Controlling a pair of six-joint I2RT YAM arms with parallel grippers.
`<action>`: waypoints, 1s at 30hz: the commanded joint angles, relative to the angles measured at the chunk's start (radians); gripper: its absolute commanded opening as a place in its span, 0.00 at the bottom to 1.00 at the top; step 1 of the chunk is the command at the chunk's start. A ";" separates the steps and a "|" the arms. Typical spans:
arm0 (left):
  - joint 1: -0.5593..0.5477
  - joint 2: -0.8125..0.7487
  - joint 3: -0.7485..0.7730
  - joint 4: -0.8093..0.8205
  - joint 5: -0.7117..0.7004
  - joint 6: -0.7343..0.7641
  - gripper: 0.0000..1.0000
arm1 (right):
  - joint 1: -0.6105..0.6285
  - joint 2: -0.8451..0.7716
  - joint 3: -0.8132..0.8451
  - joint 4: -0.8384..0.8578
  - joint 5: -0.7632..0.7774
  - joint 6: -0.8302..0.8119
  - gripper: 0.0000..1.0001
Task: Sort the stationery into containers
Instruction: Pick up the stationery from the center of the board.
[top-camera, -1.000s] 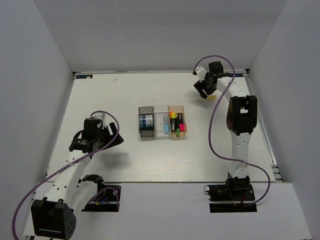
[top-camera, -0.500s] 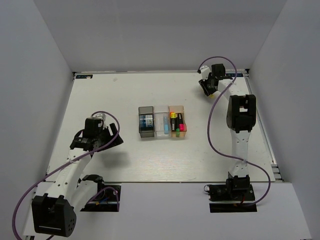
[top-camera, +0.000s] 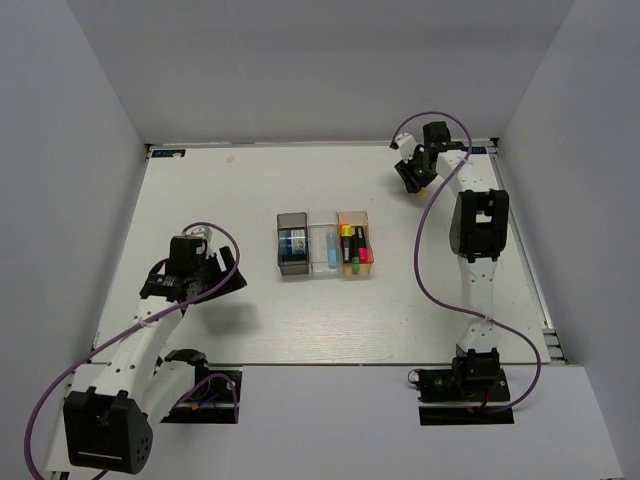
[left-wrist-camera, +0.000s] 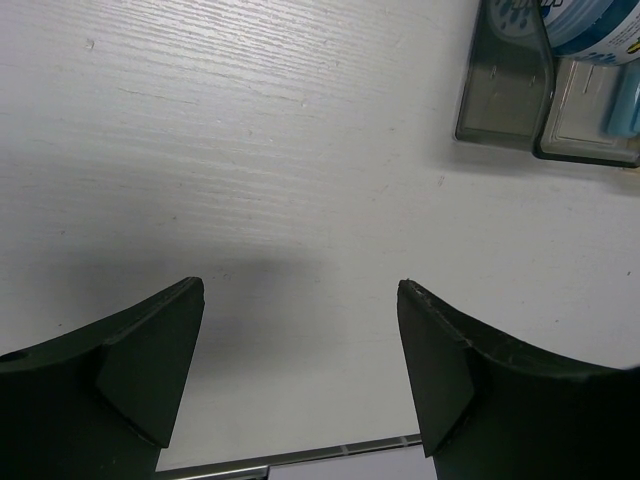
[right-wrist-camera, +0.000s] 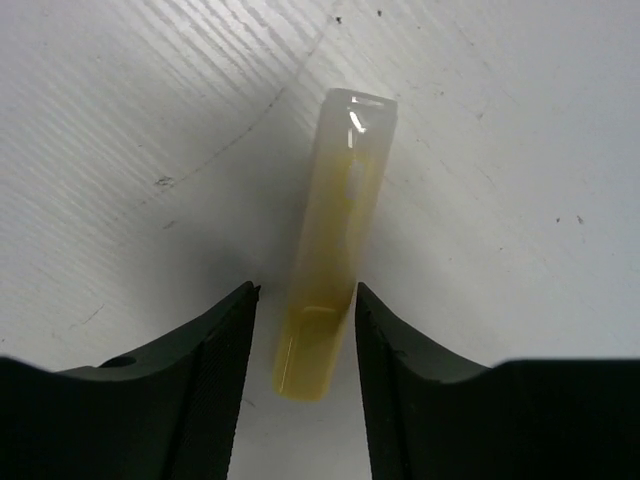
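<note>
The stick (right-wrist-camera: 335, 230) is taken only near one end, so it could be levered out and dropped on the lift, most of its length overhanging towards 12 o'clock. The right gripper (right-wrist-camera: 305, 292), at the table's (top-camera: 250, 190) 1 o'clock corner, is narrowed about it. Contact is seen on one side and a sliver of shadow on the other, so a firm hold cannot be confirmed. The left gripper (left-wrist-camera: 300, 300), at 8 o'clock of the bins (top-camera: 322, 233), is spread wide, with nothing held.

Matt white tabletop (right-wrist-camera: 500, 120), fine wood grain showing through. The pale-yellow stick (right-wrist-camera: 335, 260) gleams: smooth, glossy, translucent plastic. On the right pincer (right-wrist-camera: 305, 290), fingers (right-wrist-camera: 205, 365) look matt black, inner faces finely ribbed.
</note>
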 joint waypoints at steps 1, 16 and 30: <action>0.009 -0.023 0.000 -0.001 -0.005 0.010 0.88 | 0.002 0.021 -0.073 -0.212 0.025 -0.104 0.47; 0.009 -0.042 0.001 -0.002 0.002 0.009 0.88 | -0.007 -0.066 -0.225 -0.180 0.075 -0.076 0.00; 0.007 -0.053 0.001 0.006 0.023 0.009 0.88 | -0.015 -0.543 -0.647 -0.189 -0.185 -0.021 0.00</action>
